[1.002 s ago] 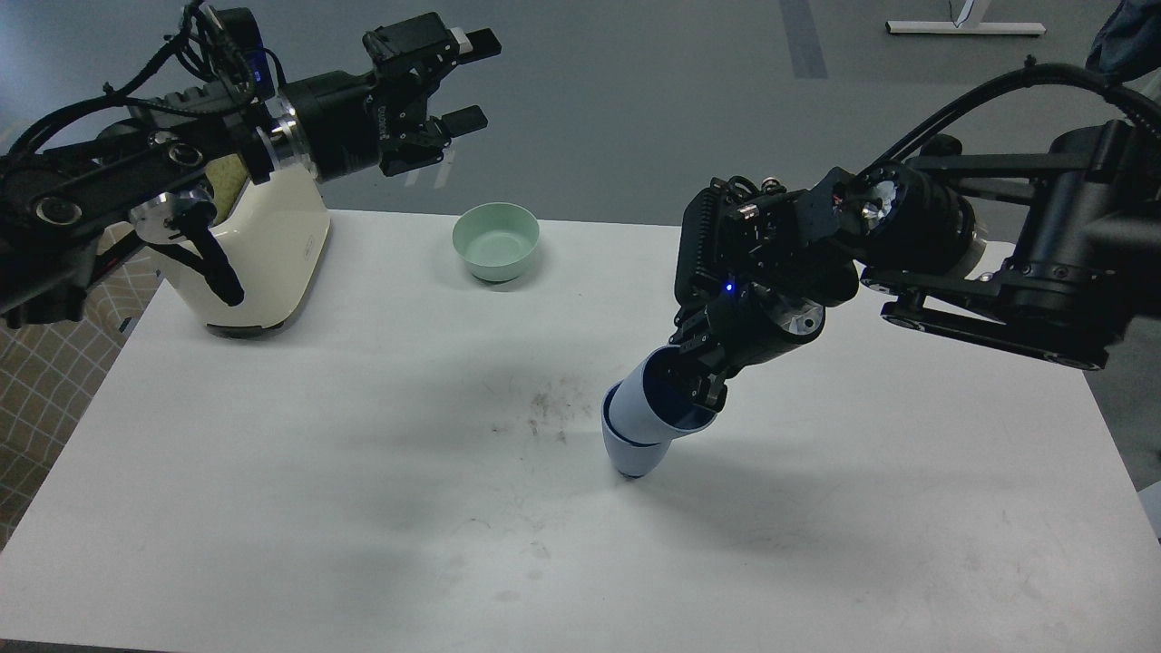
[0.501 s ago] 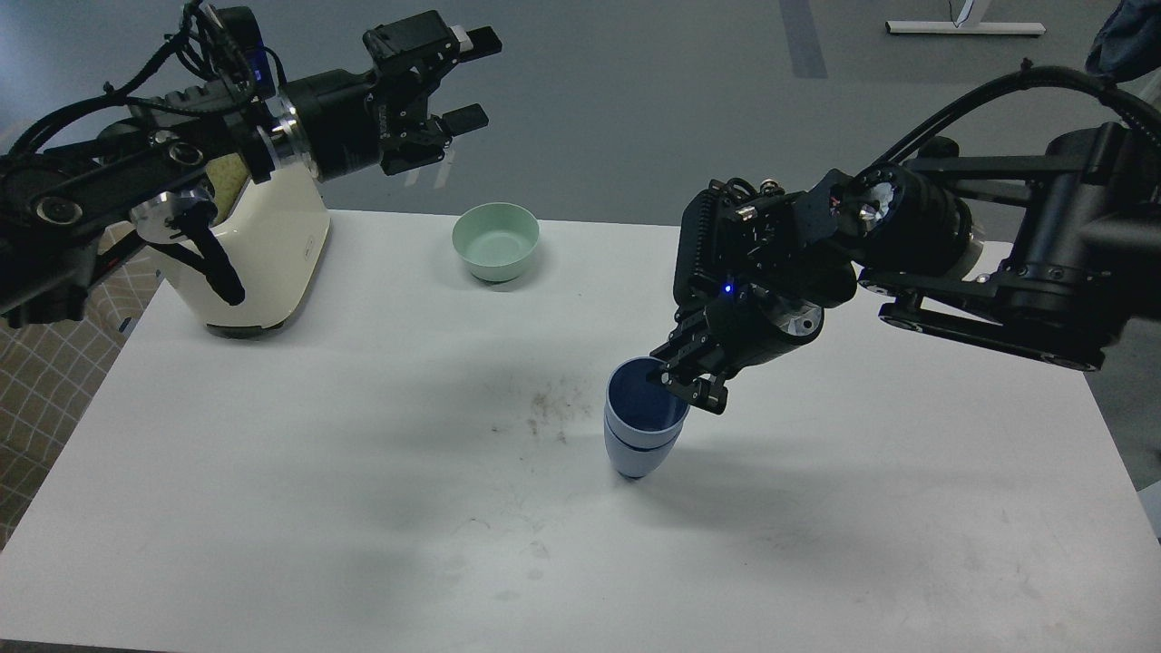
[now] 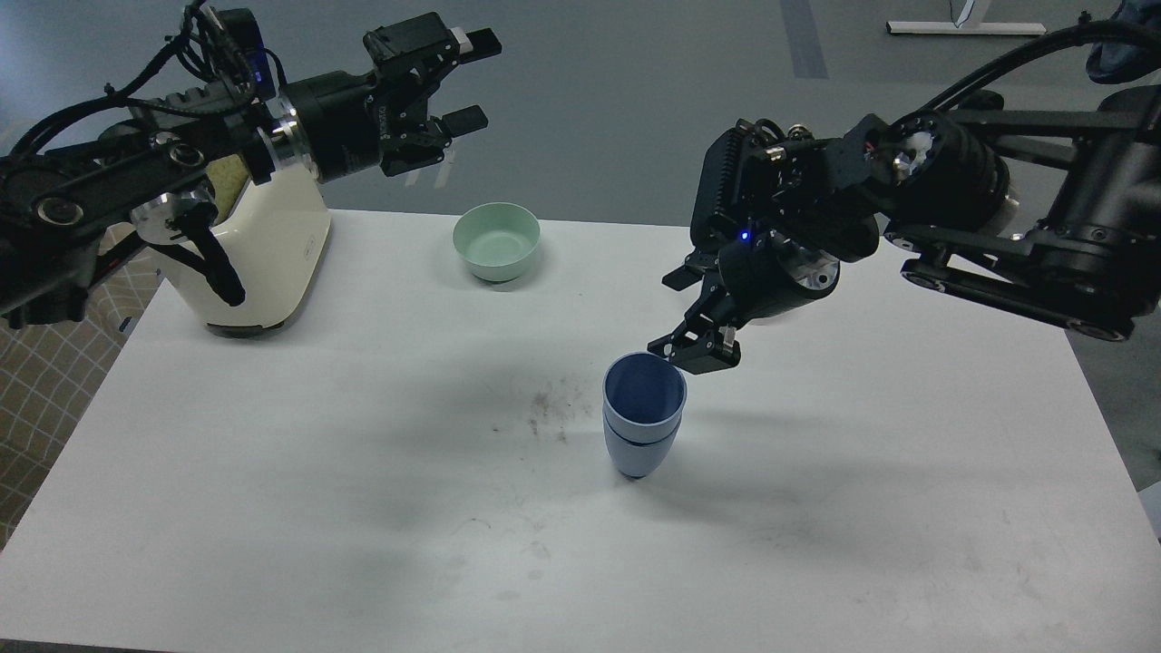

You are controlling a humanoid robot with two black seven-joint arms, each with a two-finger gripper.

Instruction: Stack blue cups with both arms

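The two blue cups [image 3: 642, 417] stand upright on the white table [image 3: 363, 453], one nested inside the other, near the table's middle. My right gripper [image 3: 687, 313] hangs open and empty just above and behind the stack's rim, apart from it. One of its fingers [image 3: 697, 352] is close over the rim's far right side. My left gripper [image 3: 472, 80] is open and empty, held high at the back left, far from the cups.
A pale green bowl [image 3: 496, 240] sits at the table's back middle. A cream appliance [image 3: 263, 245] stands at the back left under my left arm. Dark smudges [image 3: 549, 408] mark the table left of the cups.
The right gripper let go of the upper cup, opened, and rose up and to the right. The stack, tilted a second ago, now stands upright. The left arm has not moved.
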